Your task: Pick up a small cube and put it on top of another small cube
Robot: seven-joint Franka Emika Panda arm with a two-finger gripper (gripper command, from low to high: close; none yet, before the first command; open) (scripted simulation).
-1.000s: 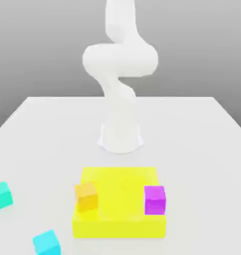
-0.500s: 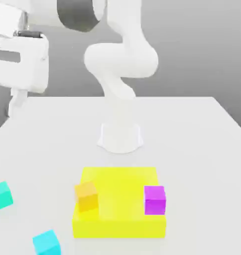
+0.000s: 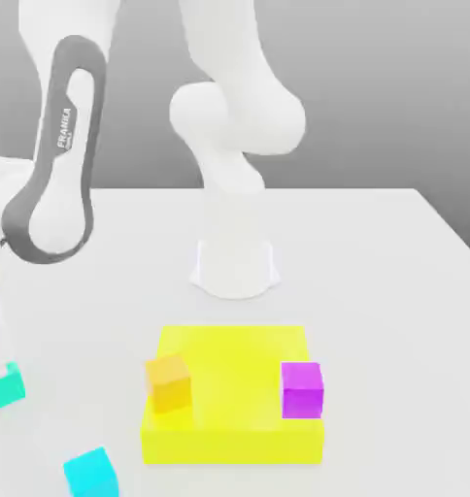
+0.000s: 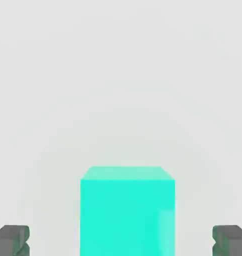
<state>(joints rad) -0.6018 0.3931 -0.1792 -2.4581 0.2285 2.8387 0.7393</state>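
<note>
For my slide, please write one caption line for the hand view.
Hand view: open gripper straddles the turquoise small cube on the white table, fingertips apart from its sides.

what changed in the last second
The arm swung in from above and came down over the teal cube at the exterior view's left; the open tool now straddles it, not yet gripping. All cubes and the yellow block stayed put.

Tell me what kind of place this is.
Likely a simulated robot test bench: a plain white table, a white arm, and bright blocks such as the teal cube and yellow block.
</note>
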